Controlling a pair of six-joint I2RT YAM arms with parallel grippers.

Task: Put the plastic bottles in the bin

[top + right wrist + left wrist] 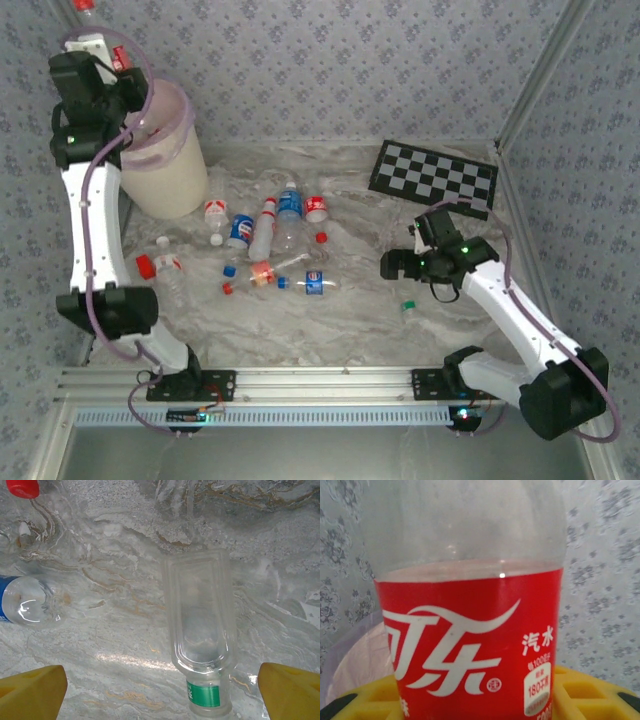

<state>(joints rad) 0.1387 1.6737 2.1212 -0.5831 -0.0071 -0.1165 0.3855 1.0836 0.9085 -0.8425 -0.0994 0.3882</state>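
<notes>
High at the back left, my left gripper (108, 62) is shut on a clear plastic bottle with a red label (470, 640) and a red cap (85, 8). It is held just left of and above the bin (170, 170), whose pale bag (355, 655) shows below it. Several more plastic bottles (288, 215) lie scattered mid-table. My right gripper (398, 265) hangs open low over the table. A clear bottle with a green label (200, 630) lies between its yellow fingertips (30, 692), untouched; from above its green label (408, 307) shows.
A black-and-white checkerboard (435, 178) lies at the back right. Red and blue caps (229, 270) sit on the bottles. A blue-labelled bottle (25, 600) and a red-capped one (22, 487) lie left of the right gripper. Patterned walls close in the table.
</notes>
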